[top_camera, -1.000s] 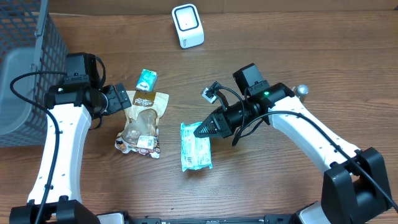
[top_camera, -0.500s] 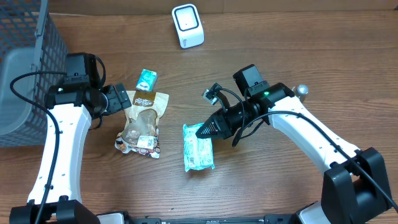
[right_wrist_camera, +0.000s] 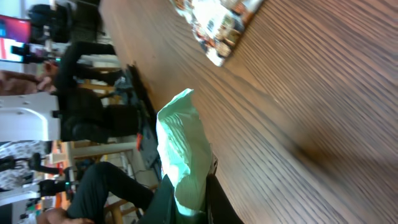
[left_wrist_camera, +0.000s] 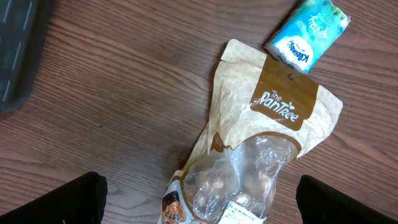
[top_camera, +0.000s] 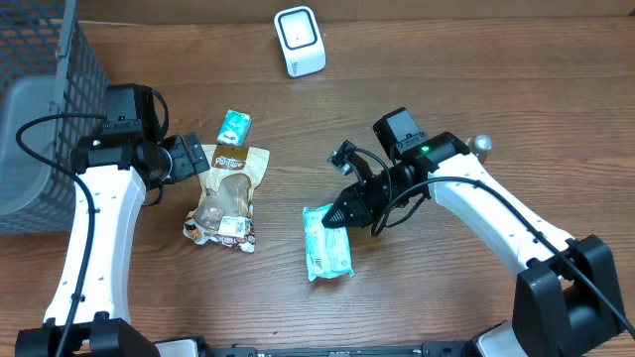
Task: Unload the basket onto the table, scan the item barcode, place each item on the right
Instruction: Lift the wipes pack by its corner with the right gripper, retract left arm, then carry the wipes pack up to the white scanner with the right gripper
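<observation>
Right claw pinched on end of green packet, likely grip for carrying barcode toward scanner; left claw spread, idle beside snack pouch.

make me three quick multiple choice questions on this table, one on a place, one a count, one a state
1. Where does the white scanner stand?
A. near the far edge of the table, beyond the packs
B. clamped in a gripper
C. lying flat at the near edge

2. How many packaged items are in view?
A. one
B. three
C. six

3. How is the right gripper?
A. wide open, holding nothing
B. shut on the green pack
C. out of view

Answers:
1 A: it sits alone at the top of the overhead view.
2 B: the tan pouch, the small teal packet and the green pack.
3 B: its fingers pinch the pack's upper end.
</observation>
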